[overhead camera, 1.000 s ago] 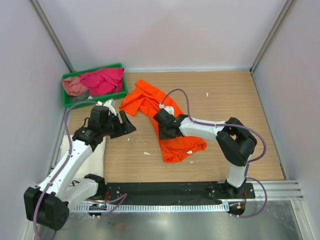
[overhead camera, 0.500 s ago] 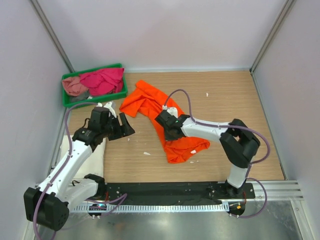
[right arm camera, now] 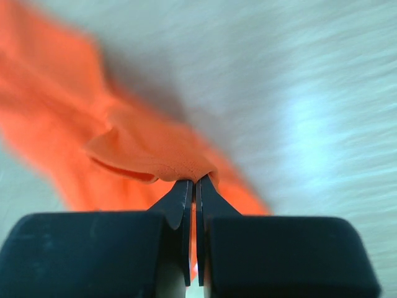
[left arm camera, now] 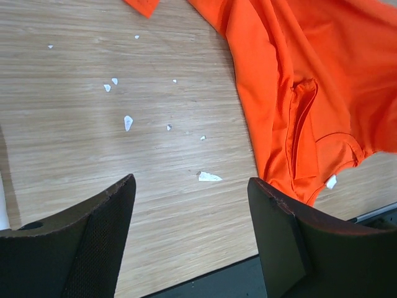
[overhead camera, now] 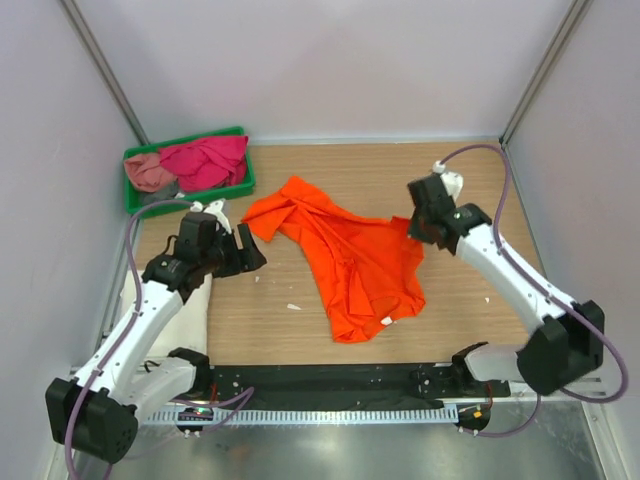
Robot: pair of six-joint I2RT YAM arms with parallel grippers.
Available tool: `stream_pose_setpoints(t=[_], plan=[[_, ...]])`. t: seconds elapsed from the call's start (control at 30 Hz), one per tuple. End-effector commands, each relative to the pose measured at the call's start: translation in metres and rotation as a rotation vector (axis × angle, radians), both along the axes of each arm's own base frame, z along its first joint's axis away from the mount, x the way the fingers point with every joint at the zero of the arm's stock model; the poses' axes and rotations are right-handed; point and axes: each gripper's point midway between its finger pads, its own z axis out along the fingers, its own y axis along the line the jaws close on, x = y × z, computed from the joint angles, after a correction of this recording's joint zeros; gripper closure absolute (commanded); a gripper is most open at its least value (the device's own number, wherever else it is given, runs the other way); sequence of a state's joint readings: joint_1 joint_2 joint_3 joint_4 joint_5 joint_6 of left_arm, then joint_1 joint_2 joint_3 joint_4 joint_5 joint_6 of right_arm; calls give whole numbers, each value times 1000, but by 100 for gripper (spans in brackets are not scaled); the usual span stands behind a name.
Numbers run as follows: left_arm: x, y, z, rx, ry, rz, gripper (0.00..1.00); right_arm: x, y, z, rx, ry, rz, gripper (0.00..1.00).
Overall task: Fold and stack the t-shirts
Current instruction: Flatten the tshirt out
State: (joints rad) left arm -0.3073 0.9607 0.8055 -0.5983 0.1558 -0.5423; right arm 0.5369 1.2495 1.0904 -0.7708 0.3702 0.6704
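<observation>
A green plastic tray [overhead camera: 181, 137] at far left is filled with a crumpled dusty pink t-shirt [overhead camera: 148, 172] and a magenta t-shirt [overhead camera: 207, 160]. To its right, the left gripper [left arm camera: 191, 184] is held wide apart and empty, just beside the bright orange t-shirt [overhead camera: 350, 262] spread mid-table. The shirt's right edge is pinched in the closed right gripper [right arm camera: 196, 180].

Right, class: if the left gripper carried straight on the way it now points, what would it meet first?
Probably the bare wooden table, near a small white scrap. The open left gripper angles down at the wood; the orange t-shirt lies beside that line, though depth is unclear.
</observation>
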Motion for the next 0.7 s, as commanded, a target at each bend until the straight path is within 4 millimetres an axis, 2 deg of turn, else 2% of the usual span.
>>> stream_pose_setpoints(t=[0.0, 0.03, 0.07, 0.1, 0.13, 0.17, 0.2, 0.23, 0.3, 0.33, 0.37, 0.43, 0.47, 0.5, 0.53, 0.57, 0.6, 0.63, 0.67], plan=[[7, 3, 12, 35, -29, -8, 26, 78, -51, 31, -100, -139, -70, 99], [6, 3, 11, 38, -18, -11, 26, 105, -67, 14, -148, -108, -92, 99], [6, 2, 9, 37, -10, -17, 26, 139, -67, 39, -183, -197, -54, 97], [7, 1, 9, 36, -8, -20, 26, 157, -67, 41, -188, -204, -46, 83], [7, 0, 8, 35, -5, -20, 26, 177, -75, 13, -202, -131, -58, 74], [8, 1, 7, 38, -4, -18, 26, 190, -74, 36, -183, -134, -70, 62], [10, 0, 6, 38, -3, -20, 25, 194, -72, 32, -148, -94, -88, 51], [12, 0, 5, 40, -2, -20, 23, 192, -67, 29, -131, -55, -77, 48], [16, -1, -1, 46, 20, -31, 23, 166, -46, 24, -99, 18, -18, 45], [21, -5, 1, 36, 17, -41, 26, 153, -40, 23, -112, 25, 8, 43], [25, -7, 0, 29, 21, -52, 28, 127, -26, 25, -128, 11, 58, 41], [33, -13, -14, 38, 75, -94, 35, 102, -18, 22, -133, 10, 95, 39], [42, -14, -8, 43, 70, -97, 37, 81, -9, 13, -107, 23, 131, 39], [46, -14, -14, 53, 99, -105, 41, 70, -2, 8, -67, 35, 152, 39], [50, -17, -29, 64, 152, -134, 43, 59, 16, 0, 40, 59, 174, 42], [58, -21, -28, 62, 157, -148, 45, 42, 18, -23, 62, 116, 175, 44], [64, -23, -33, 67, 164, -157, 49, 31, 27, -25, 94, 113, 193, 46], [69, -25, -49, 76, 205, -167, 50, 29, 33, -31, 124, 102, 182, 51], [78, -27, -48, 84, 194, -170, 51, 14, 32, -50, 128, 143, 184, 58]])
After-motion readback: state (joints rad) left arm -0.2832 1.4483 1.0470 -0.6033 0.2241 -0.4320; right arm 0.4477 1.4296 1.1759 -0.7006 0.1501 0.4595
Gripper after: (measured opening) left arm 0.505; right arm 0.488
